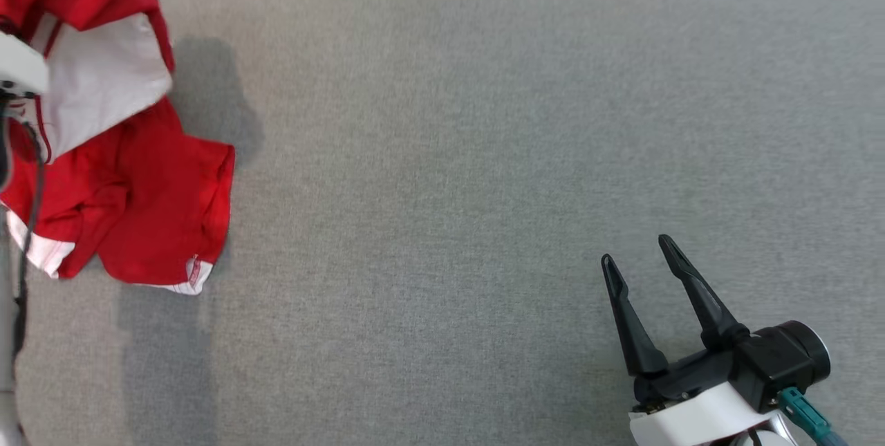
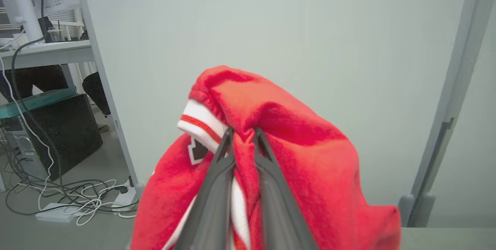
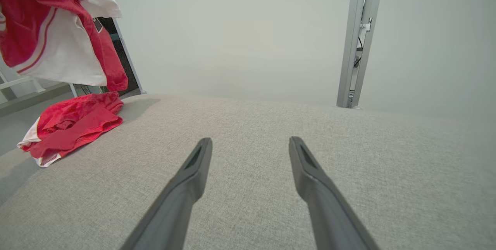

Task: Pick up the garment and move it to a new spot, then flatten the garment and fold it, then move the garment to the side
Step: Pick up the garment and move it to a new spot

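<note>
A red garment with white panels and striped trim [image 1: 131,190] hangs at the far left of the grey table [image 1: 484,155], another red garment lying crumpled on the surface below it. My left gripper [image 2: 241,135] is shut on a bunch of its red fabric, lifted well above the table. The right wrist view has the garment [image 3: 66,48] hanging at the upper left, with the other red garment heaped on the table. My right gripper [image 1: 639,259] stands open low over the table's front right, far from the garment, with nothing between its fingers [image 3: 197,161].
Pale wall panels stand behind the table, with a grey post [image 3: 358,37] at the back right. Past the table's left edge there are a desk, a dark computer case [image 2: 58,133] and loose cables [image 2: 77,199] on the floor. The table's middle and right are bare grey cloth.
</note>
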